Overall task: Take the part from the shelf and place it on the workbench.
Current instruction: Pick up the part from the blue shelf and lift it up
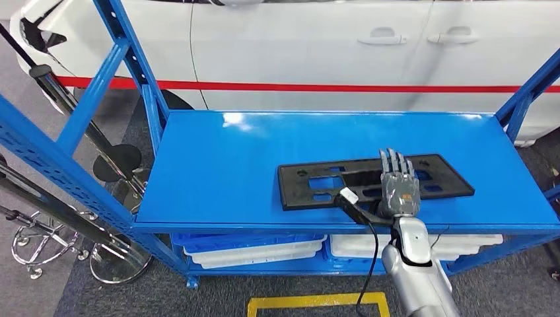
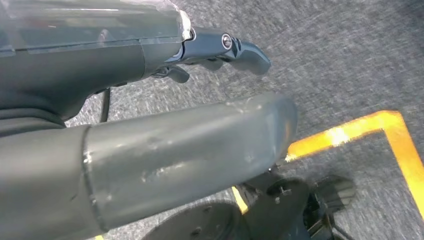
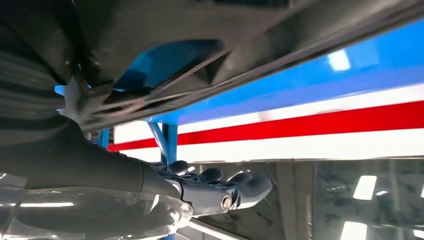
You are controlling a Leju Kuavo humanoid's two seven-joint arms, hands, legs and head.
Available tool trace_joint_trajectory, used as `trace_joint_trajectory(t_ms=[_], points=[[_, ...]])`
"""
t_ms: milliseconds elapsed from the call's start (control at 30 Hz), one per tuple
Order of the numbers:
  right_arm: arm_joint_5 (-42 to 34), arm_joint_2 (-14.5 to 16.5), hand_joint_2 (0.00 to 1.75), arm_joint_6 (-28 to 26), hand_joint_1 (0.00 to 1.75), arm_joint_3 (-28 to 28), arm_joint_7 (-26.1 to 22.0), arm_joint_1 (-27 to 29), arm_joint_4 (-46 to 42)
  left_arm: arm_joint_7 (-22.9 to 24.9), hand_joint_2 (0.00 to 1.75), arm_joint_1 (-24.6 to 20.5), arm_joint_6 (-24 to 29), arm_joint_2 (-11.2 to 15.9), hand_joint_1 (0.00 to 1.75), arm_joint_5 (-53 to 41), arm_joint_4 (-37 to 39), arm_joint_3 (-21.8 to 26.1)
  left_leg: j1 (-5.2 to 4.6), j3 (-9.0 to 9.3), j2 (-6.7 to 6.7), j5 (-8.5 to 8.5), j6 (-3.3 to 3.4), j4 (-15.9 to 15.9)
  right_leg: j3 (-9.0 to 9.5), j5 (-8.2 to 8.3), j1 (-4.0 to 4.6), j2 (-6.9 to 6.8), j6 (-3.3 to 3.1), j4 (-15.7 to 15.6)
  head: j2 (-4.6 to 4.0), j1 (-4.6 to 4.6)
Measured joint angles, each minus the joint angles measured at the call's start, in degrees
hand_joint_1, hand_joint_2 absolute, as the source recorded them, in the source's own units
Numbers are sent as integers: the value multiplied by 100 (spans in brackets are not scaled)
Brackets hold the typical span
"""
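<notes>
the right robot hand (image 1: 398, 188) is lying flat over the near edge of a flat black plastic panel (image 1: 317, 181), its dark fingers (image 1: 395, 162) stretching straight across the part; whether anything is gripping underneath cannot be told, since the hand is hiding that edge. the panel, a long rectangular plate pierced by several cutouts, is resting on the glossy top deck of the blue metal shelf (image 1: 218, 165), right of the middle and close to the front lip. a black cable with a white plug (image 1: 348, 195) is running up beside the silver forearm. in the right wrist view the part (image 3: 250, 30) is showing only as a dark, blurred underside against blue, with the fingertips (image 3: 250, 185) curling below it. the left robot hand (image 2: 220, 47) is hanging over grey carpet and a yellow floor marking (image 2: 370, 125), its fingers curling inward around nothing. white trays (image 1: 254, 253) are being cut off beneath the deck, and a white car behind a red barrier tape is filling the background.
</notes>
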Motion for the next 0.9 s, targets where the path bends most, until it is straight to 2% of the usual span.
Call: trace_joint_trajectory(t_ms=[67, 100, 133, 200, 233, 267, 300, 333, 367, 400, 433, 500, 567, 600, 667, 700, 733, 767, 833, 867, 900], points=[[3, 0, 175, -6, 0, -1, 7, -7, -9, -4, 0, -15, -3, 0, 0, 30, 1, -3, 6, -350, 1, 151, -25, 652, 237, -88, -16, -2, -66, -75, 0, -2], [4, 0, 175, -7, 0, -1, 11, -6, -10, -2, 0, -21, -11, -1, 0, 51, 2, -4, 9, -582, 2, 98, -23, 988, 335, -140, -14, -8, -92, -101, 0, -3], [4, 0, 175, -5, 0, 0, 13, -7, -10, 2, 0, -20, -20, -2, 0, 77, 3, -4, 8, -813, 2, -94, -25, 1240, 420, -203, -12, -4, -110, -113, 0, -3], [5, 0, 175, -2, 87, 1, 14, 3, -11, 15, 0, -6, -33, -2, 0, 104, 7, -4, 5, -1154, 2, -602, -39, 1390, 598, -349, -9, 20, -119, -121, 0, -3], [4, 0, 175, 2, 130, 2, 14, 11, -11, 21, 0, 0, -32, -1, 0, 109, 8, -4, 3, -1245, 2, -723, -37, 1275, 700, -430, -6, 35, -113, -120, 0, -3], [4, 0, 175, 8, 174, 2, 14, 17, -10, 27, 0, 1, -27, -1, 0, 111, 8, -4, 1, -1277, 2, -652, -24, 1057, 800, -507, -3, 44, -104, -118, 0, -4], [2, 0, 175, 16, 175, 3, 14, 24, -10, 33, 0, 5, -21, 0, 0, 115, 9, -4, -6, -1271, 3, -320, 9, 715, 892, -593, 2, 47, -90, -116, 0, -3], [-3, 1, 175, 29, 175, 4, 14, 29, -7, 38, 0, 10, -13, 3, 0, 120, 9, -4, -21, -1264, -5, 110, 48, 385, 967, -679, 12, 54, -68, -90, 0, -3], [-8, 1, 175, 42, 175, 7, 15, 31, -5, 44, 0, 15, -6, 5, 0, 125, 9, -4, -36, -1258, -13, 476, 81, 138, 1014, -759, 21, 62, -40, -65, 0, -2], [-13, -1, 175, 54, 175, 9, 16, 35, -5, 49, 0, 21, -2, 7, 0, 132, 9, -4, -49, -1251, -21, 767, 110, -22, 1042, -837, 28, 70, -5, -40, 0, -2], [-16, -1, 175, 62, 175, 10, 17, 37, -8, 51, 0, 21, 1, 8, 0, 136, 10, -4, -65, -1256, -31, 850, 128, -45, 1059, -892, 30, 80, 30, -22, 0, -2], [-17, -6, 175, 63, 175, 13, 17, 38, -32, 55, 0, 3, 2, 4, 0, 142, 11, -4, -60, -1213, -34, 850, 170, -49, 1088, -972, 12, 83, 100, -39, 0, -4], [-17, -14, 175, 61, 175, 20, 15, 24, -60, 51, 0, -26, 3, 1, 0, 142, 11, -3, -33, -1153, -29, 824, 228, -106, 1012, -1131, -8, 64, 165, 176, 0, -2], [-17, -21, 175, 61, 175, 22, 15, 16, -70, 49, 0, -37, 3, 0, 0, 143, 11, -2, -17, -1123, -26, 804, 252, -126, 864, -1268, -23, 51, 195, 457, 0, -1], [-19, -37, 175, 61, 175, 26, 15, 13, -73, 48, 0, -51, 4, 2, 0, 143, 11, -2, -14, -1083, -23, 748, 279, -133, 379, -1531, -57, 39, 254, 1225, 0, 0], [-19, -43, 175, 60, 175, 26, 15, 19, -73, 48, 0, -52, 5, 2, 0, 143, 11, -2, -12, -1055, -24, 716, 278, -133, 158, -1561, -78, 34, 279, 1506, 0, 2], [-19, -46, 175, 59, 175, 27, 15, 24, -73, 49, 0, -52, 10, 2, 0, 143, 11, -2, -10, -1015, -25, 683, 272, -132, 20, -1473, -97, 30, 298, 1603, 0, 2], [-20, -47, 175, 59, 175, 27, 14, 25, -73, 51, 0, -51, 18, 1, 0, 143, 11, -2, -6, -961, -26, 647, 260, -132, -5, -1256, -112, 26, 310, 1470, 0, 2], [-25, -49, 175, 62, 175, 32, 14, 22, -72, 55, 0, -52, 56, -4, 0, 141, 11, -3, 0, -853, -32, 577, 224, -131, 199, -692, -128, 23, 305, 762, 0, 2], [-30, -50, 175, 64, 175, 37, 14, 17, -72, 58, 0, -60, 81, -9, 0, 139, 11, -5, -4, -820, -41, 548, 197, -126, 317, -501, -118, 24, 283, 405, 0, 2], [-36, -50, 175, 61, 175, 44, 14, 10, -72, 66, 0, -69, 110, -13, 0, 135, 11, -8, -8, -808, -50, 533, 166, -127, 388, -414, -103, 25, 252, 184, 0, 1]])
